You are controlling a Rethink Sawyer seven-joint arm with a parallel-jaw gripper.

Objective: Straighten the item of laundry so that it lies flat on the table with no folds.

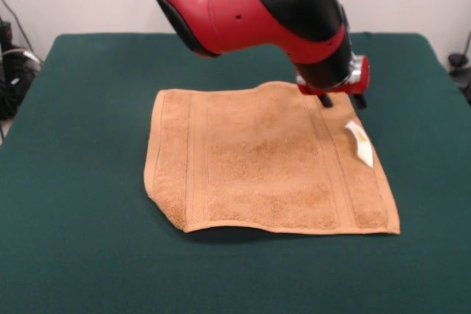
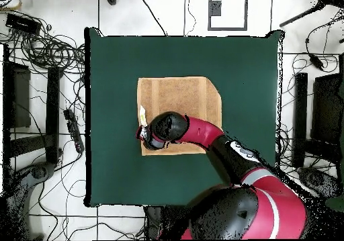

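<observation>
Lying near the middle of the green worktop (image 1: 73,255), the orange-tan towel (image 1: 265,167) is mostly spread out, white tag (image 1: 360,143) showing. The end effector (image 1: 340,98) hovers at its far corner; it is open, not gripping.

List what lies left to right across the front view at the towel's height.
Bare green table → orange-tan towel → white tag near the towel's right edge → bare table again.
</observation>
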